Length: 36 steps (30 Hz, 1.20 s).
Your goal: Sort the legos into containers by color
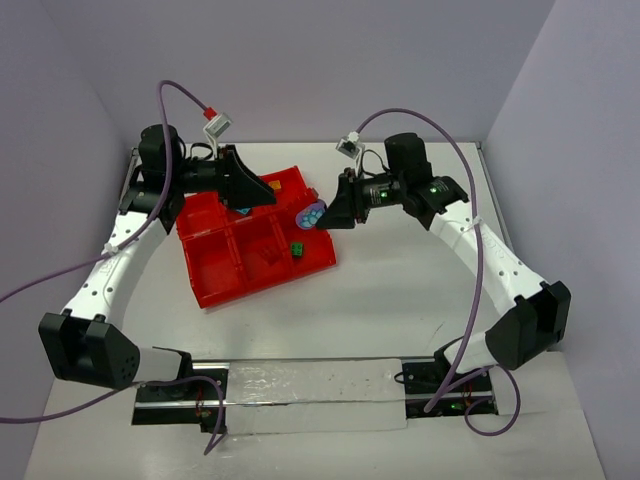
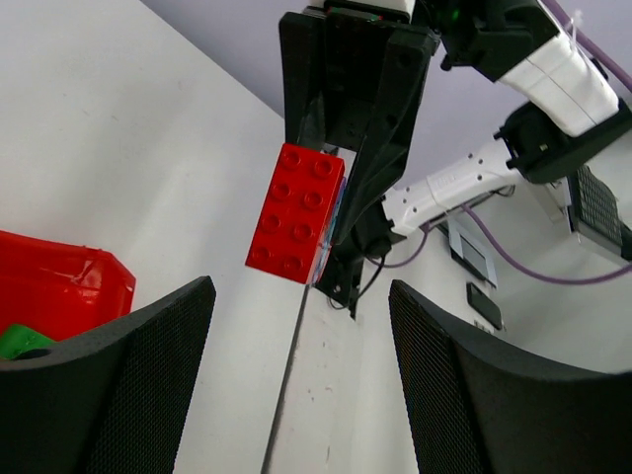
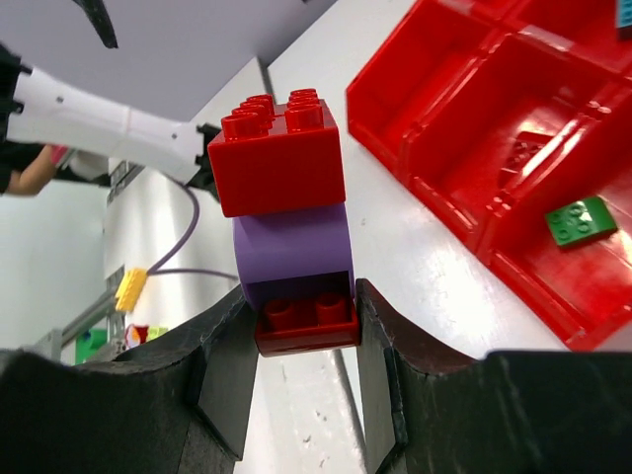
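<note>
My right gripper (image 3: 302, 308) is shut on a small stack of legos: a red brick (image 3: 280, 148) on a purple arch brick (image 3: 294, 245) on a thin red plate (image 3: 306, 331). In the top view this gripper (image 1: 324, 215) holds the stack (image 1: 312, 213) just off the right edge of the red tray (image 1: 215, 290). A green brick (image 1: 298, 249) and a red brick (image 1: 270, 255) lie in near compartments, and the green one shows in the right wrist view (image 3: 581, 219). My left gripper (image 1: 268, 192) is open and empty above the tray's far side. Its view faces the held stack (image 2: 296, 212).
A teal brick (image 1: 243, 210) and an orange piece (image 1: 273, 186) show in the tray's far compartments, partly hidden by my left gripper. The tray's corner (image 2: 69, 286) shows in the left wrist view. Lavender-grey walls close the table at back and sides.
</note>
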Each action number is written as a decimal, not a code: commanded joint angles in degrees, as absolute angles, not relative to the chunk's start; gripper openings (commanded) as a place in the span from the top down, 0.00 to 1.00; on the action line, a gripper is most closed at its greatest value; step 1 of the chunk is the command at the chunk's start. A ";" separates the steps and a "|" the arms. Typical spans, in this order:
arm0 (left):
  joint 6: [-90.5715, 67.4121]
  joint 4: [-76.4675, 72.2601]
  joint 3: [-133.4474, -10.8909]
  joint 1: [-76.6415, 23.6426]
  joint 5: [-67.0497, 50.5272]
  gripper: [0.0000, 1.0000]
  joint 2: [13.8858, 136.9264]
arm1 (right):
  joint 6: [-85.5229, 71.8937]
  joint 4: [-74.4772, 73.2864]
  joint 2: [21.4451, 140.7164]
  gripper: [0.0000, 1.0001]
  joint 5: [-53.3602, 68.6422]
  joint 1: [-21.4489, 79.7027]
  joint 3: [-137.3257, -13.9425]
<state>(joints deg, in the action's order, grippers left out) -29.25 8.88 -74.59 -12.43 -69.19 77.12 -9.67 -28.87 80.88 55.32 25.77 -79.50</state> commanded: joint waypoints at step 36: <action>-22.49 10.88 -76.54 -19.97 -79.16 1.00 80.14 | -3.08 -36.20 83.66 0.99 60.52 29.88 -86.71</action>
<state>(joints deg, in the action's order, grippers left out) -23.27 12.60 -75.96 -19.51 -77.30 81.56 -3.34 -37.00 84.20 60.44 29.48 -85.10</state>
